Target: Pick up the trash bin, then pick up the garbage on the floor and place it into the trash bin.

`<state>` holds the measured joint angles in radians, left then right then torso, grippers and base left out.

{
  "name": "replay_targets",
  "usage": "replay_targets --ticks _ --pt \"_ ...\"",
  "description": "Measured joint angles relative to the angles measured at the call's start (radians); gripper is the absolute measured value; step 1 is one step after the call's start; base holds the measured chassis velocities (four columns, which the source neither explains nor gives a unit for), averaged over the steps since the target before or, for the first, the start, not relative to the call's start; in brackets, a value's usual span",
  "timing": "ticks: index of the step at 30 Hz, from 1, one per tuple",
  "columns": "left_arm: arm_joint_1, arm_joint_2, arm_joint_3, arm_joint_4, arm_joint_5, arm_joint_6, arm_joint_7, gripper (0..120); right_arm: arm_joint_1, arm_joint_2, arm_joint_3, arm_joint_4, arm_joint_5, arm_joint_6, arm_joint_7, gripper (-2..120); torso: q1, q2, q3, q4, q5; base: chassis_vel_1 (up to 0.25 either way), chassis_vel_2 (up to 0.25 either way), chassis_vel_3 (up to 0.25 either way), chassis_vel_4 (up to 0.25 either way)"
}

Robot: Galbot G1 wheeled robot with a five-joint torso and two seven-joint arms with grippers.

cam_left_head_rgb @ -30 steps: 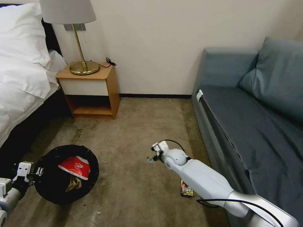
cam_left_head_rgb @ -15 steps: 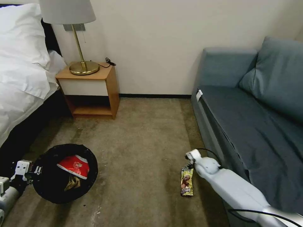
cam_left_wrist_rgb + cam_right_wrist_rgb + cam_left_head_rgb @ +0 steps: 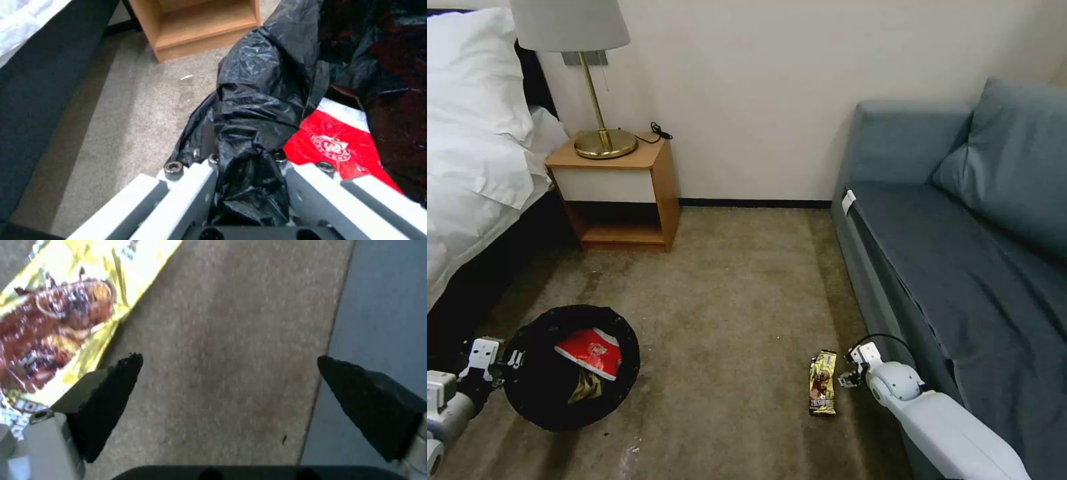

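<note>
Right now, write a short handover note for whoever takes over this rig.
Left tool: shut on the trash bin, gripping the black bag at its rim, low on the robot's left beside the bed.
Right tool: open, empty, low over the carpet between the gold-brown wrapper and the sofa, not over the wrapper.
Done: bin in hand; red snack packet and a brownish piece already inside.
Still to do: grasp the wrapper off the floor, carry it over and drop it in the bin.
</note>
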<state>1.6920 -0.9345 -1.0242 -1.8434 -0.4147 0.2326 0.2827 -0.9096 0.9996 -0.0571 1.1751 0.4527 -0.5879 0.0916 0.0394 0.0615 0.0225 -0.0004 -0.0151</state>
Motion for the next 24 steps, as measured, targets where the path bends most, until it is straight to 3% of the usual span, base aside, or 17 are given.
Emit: replay_targets --ticks 24 --pt "-0.001 -0.003 0.011 0.016 0.027 -0.002 0.007 1 0.118 0.112 -0.018 -0.189 -0.098 0.114 -0.075 100 0.000 0.000 0.000 -0.0001 -0.0002 0.000 0.000 0.000 0.000"
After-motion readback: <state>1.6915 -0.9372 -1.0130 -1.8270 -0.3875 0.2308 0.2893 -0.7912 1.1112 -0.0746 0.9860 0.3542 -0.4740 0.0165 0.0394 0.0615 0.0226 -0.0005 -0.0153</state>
